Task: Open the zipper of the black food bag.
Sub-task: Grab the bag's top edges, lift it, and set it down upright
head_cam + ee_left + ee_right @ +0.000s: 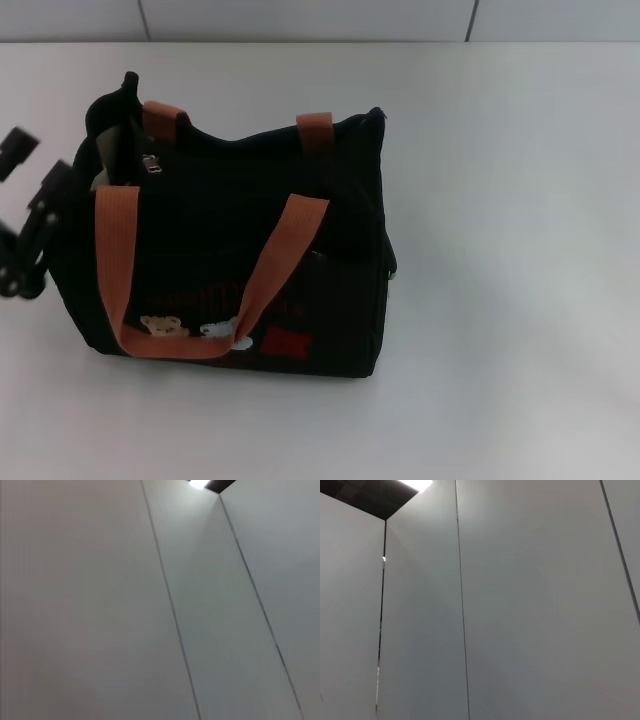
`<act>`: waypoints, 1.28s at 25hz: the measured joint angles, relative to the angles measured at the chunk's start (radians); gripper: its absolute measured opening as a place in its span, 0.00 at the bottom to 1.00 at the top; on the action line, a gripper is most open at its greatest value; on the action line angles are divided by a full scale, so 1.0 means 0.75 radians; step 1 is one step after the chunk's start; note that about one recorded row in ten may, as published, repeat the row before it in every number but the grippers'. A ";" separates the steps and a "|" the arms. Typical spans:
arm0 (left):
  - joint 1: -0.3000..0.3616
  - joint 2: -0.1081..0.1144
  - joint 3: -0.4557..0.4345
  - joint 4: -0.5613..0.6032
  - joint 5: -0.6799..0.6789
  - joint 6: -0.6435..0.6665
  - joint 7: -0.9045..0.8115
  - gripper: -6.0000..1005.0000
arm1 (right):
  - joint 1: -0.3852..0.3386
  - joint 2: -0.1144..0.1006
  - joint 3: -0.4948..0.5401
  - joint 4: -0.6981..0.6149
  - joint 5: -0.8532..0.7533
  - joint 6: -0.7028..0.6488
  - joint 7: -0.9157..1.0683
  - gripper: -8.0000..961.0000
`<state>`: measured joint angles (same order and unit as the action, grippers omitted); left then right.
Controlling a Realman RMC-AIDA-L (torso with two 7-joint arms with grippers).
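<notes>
The black food bag [230, 240] stands on the white table [500, 250], left of centre in the head view. Two orange-brown handles show: one [125, 270] droops over the front with the bear patches, the other [165, 118] sits at the back rim. The zipper [152, 164] shows its small silver pull tab near the bag's left end, where the top gapes and grey lining shows. My left gripper [32, 182] hangs just off the bag's left side, barely open, with nothing between its fingers. The right gripper is out of view. Both wrist views show wall panels, a lamp and some dark ceiling.
A pale panelled wall [300, 18] runs behind the table's far edge. To the right of the bag and in front of it there is bare table surface.
</notes>
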<state>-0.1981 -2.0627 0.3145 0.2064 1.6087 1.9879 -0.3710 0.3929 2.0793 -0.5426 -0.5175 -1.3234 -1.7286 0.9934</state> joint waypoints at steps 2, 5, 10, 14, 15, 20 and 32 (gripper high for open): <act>0.016 0.004 0.000 0.010 0.001 -0.003 -0.019 0.22 | -0.004 0.000 -0.001 0.000 0.000 0.000 0.000 0.77; 0.065 0.038 0.009 0.048 0.016 -0.039 -0.107 0.33 | -0.013 -0.001 -0.003 0.002 -0.001 0.000 -0.001 0.77; 0.110 0.082 0.035 0.077 0.034 -0.050 -0.193 0.54 | -0.026 0.000 -0.003 0.003 -0.001 -0.001 -0.001 0.77; 0.134 0.106 0.066 0.101 0.086 -0.109 -0.224 0.72 | -0.029 0.000 -0.004 0.004 -0.001 -0.001 -0.001 0.77; 0.134 0.106 0.067 0.105 0.128 -0.146 -0.229 0.77 | -0.030 0.001 -0.005 0.010 -0.001 -0.001 -0.001 0.77; 0.112 0.094 0.069 0.107 0.227 -0.201 -0.224 0.76 | -0.030 0.001 -0.005 0.015 -0.001 -0.001 -0.001 0.77; 0.098 0.054 0.065 0.143 0.243 -0.371 -0.185 0.76 | -0.041 0.001 -0.004 0.021 -0.001 0.000 -0.014 0.77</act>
<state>-0.1249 -2.0223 0.3632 0.3138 1.7907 1.7100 -0.5096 0.3623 2.0801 -0.5459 -0.5021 -1.3242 -1.7286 0.9831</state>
